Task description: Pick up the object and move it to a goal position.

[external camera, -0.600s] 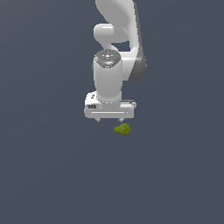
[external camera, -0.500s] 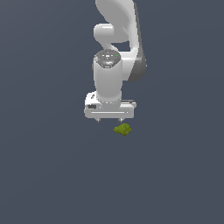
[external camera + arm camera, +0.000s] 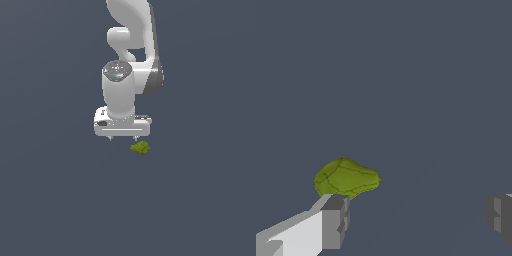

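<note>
On plain dark-grey ground [image 3: 60, 200] lies the object [image 3: 140, 148].

A plain, dark slate-grey tabletop [image 3: 55, 200] carries the scene, flat and without markings or visible edges in either view. One thing lies directly on it: the object [image 3: 140, 148], a small olive-green lump with a faceted surface. In the wrist view the object [image 3: 346, 178] shows a rounded end and a narrower end, its skin crossed by thin dark lines, resting on the same grey tabletop [image 3: 406, 75].
</note>
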Motion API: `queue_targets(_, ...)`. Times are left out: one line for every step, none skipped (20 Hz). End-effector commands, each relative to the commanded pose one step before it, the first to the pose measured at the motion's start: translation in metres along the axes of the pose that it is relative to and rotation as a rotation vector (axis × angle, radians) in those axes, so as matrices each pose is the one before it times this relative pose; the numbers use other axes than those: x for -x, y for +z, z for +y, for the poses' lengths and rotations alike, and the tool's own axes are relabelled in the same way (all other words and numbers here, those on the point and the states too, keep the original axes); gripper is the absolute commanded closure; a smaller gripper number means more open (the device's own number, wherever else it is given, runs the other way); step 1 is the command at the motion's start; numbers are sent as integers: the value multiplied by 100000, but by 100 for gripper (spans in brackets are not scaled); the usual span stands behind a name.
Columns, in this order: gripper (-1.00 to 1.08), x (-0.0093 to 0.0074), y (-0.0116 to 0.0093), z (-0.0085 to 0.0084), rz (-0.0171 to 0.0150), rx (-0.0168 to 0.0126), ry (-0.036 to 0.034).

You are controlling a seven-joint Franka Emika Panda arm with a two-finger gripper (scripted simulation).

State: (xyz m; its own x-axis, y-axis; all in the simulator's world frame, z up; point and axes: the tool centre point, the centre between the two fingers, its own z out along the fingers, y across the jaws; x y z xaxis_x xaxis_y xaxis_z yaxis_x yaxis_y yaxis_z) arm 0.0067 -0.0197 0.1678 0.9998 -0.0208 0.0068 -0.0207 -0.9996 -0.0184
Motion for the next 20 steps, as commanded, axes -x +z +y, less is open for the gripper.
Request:
queue_targets(-92,25,70,50,-70,-185,38)
queue_targets(-92,-8,-29,-23,44,71,-86)
queue_targets(-92,0,4,-32,10,34,-215)
queue_targets(-92,8,25,-22,-5,22,-327)
queue_targets(-92,15,43,-29,-15,22,-478)
queue_targets(-92,21,60,-39,-22,27,-643)
queue_targets(-92,26,74,-50,-26,37,-819)
queue_targets(-92,29,87,-67,-28,50,-1004)
queue_targets(-92,33,99,-82,-31,62,-1182)
queue_targets(-92,36,112,-97,-34,72,-1356)
queue_targets(-92,39,124,-109,-37,79,-1517)
queue_targets(-92,41,136,-120,-41,84,-1663)
queue_targets(-92,44,150,-132,-46,87,-1823)
queue_targets(-92,46,162,-144,-51,89,-1975)
queue_targets(-92,47,173,-157,-54,92,-2123)
queue_targets(-92,48,186,-172,-58,96,-2296)
queue_targets(-92,47,198,-188,-61,99,-2468)
queue_targets(-92,47,210,-202,-65,99,-2637)
queue_targets(-92,45,223,-218,-68,99,-2812)
queue_targets(-92,42,235,-236,-70,99,-2991)
